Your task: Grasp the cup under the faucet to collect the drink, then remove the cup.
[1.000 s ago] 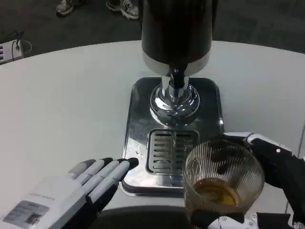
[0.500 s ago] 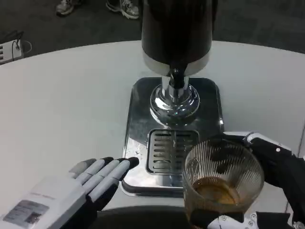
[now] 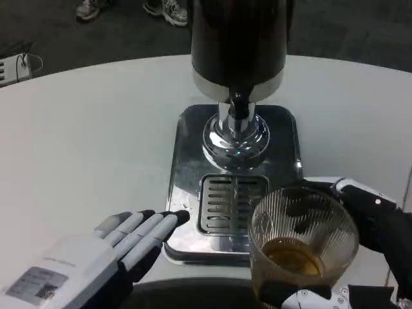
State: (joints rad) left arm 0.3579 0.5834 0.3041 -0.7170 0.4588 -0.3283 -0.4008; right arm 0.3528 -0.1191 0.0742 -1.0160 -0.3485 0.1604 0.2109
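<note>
One white round table fills most of the head view, and a drink dispenser stands on it. The dispenser's dark cylindrical tank rises at the top centre, with a black faucet below it, above a polished chrome base. These sit on a shiny steel drip tray with a slotted grate near its front edge.

The left hand hovers open at the lower left, fingers straight and side by side, holding nothing; its fingertips overlap the tray's front left corner in the view. Compared with a second ago, it sits almost exactly where it was.

The right hand is at the lower right, its black fingers wrapped around the far side of a ribbed clear glass cup. The cup holds a shallow amount of amber drink. It is in front of the grate's right end, clear of the faucet, and has barely shifted from the earlier frames.
</note>
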